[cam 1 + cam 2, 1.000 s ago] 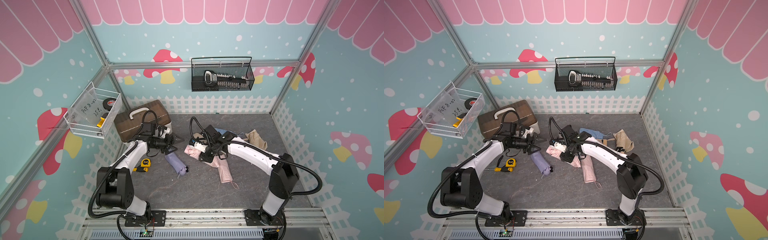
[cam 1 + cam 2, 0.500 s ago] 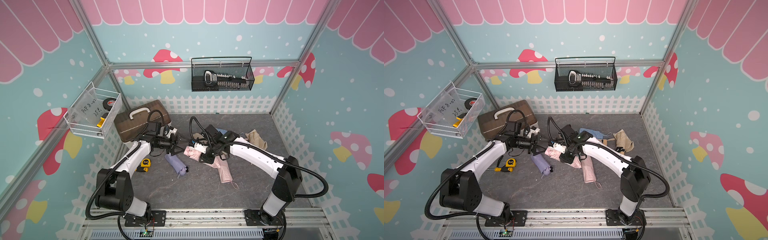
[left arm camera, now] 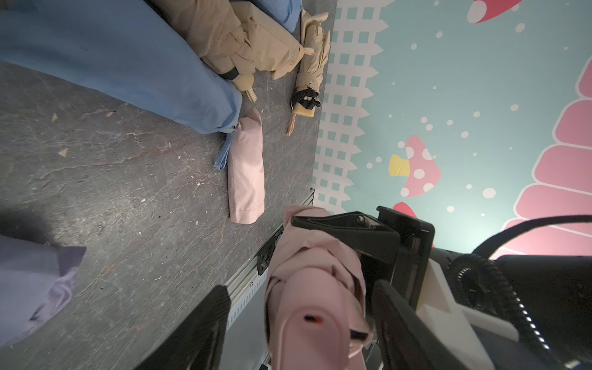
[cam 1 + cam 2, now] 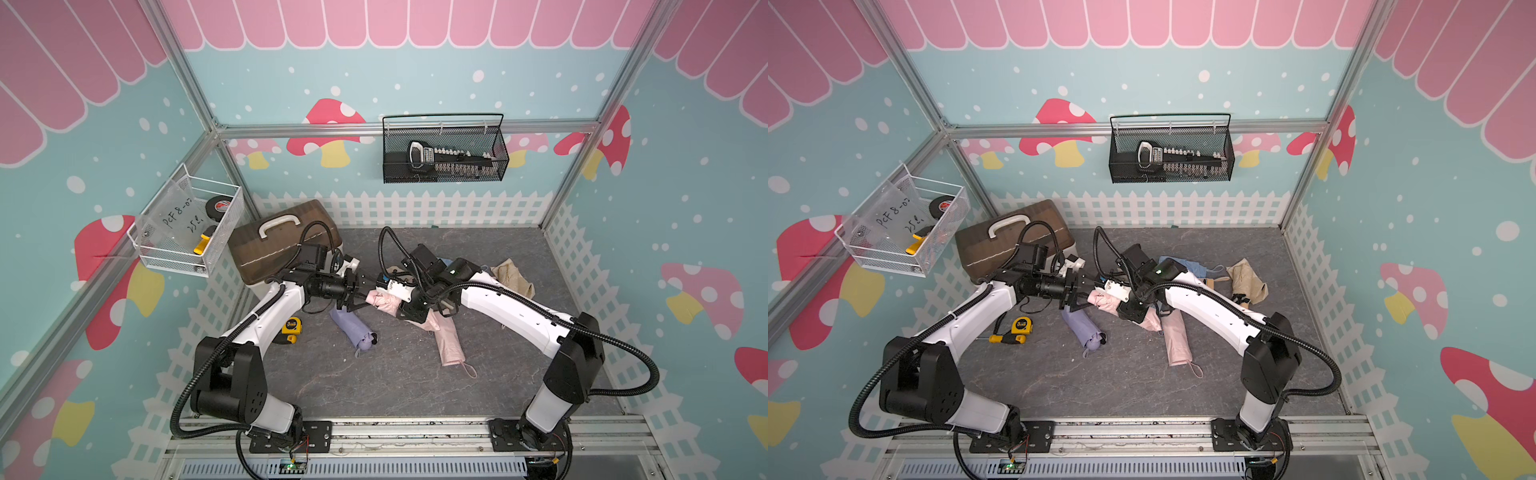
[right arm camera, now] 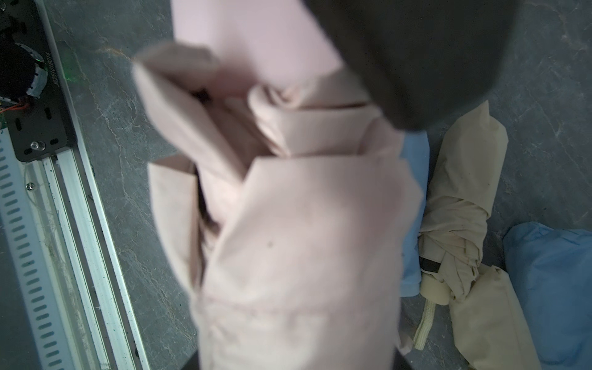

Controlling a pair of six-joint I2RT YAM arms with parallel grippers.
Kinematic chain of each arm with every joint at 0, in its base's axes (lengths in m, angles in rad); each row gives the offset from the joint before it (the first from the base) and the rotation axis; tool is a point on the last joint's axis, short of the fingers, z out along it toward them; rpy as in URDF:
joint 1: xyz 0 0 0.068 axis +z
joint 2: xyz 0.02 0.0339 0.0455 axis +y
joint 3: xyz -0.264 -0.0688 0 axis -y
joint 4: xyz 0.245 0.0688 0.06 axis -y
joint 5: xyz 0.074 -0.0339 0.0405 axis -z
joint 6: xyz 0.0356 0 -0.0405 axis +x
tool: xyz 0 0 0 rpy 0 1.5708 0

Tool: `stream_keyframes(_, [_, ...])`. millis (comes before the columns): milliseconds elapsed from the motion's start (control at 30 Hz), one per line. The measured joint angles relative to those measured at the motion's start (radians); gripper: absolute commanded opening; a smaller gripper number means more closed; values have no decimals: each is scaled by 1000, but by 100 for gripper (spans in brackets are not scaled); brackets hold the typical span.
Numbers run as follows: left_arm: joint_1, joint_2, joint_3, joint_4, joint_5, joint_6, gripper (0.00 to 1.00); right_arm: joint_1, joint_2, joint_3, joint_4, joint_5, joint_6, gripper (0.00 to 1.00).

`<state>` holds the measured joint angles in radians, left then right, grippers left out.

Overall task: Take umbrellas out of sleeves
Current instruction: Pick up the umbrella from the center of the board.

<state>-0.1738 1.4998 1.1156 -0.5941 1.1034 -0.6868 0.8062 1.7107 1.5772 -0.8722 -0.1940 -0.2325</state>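
**Pink umbrella held up between both arms**

The right gripper is clamped on the pink umbrella and holds it off the grey table, over its middle. The left gripper is at the handle end. Its 2 fingers are spread to either side of the handle, with a gap showing on 1 side, so they are not yet closed. A lilac umbrella lies just beneath, toward the left edge. A pink sleeve lies nearer the front edge.

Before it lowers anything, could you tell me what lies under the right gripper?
A flat pink sleeve; in both top views the right gripper and its pink umbrella cover its far end.
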Motion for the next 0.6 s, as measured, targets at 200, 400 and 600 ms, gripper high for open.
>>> stream_keyframes(200, [-5, 0, 0, 7, 23, -6, 47, 0, 11, 27, -4, 3, -4, 25])
stream_keyframes(400, [-4, 0, -3, 7, 26, -13, 16, 8, 32, 42, -6, 7, -7, 25])
stream_keyframes(600, [-3, 2, -17, 50, 31, -33, 0, 7, 35, 49, -13, 25, -9, 32])
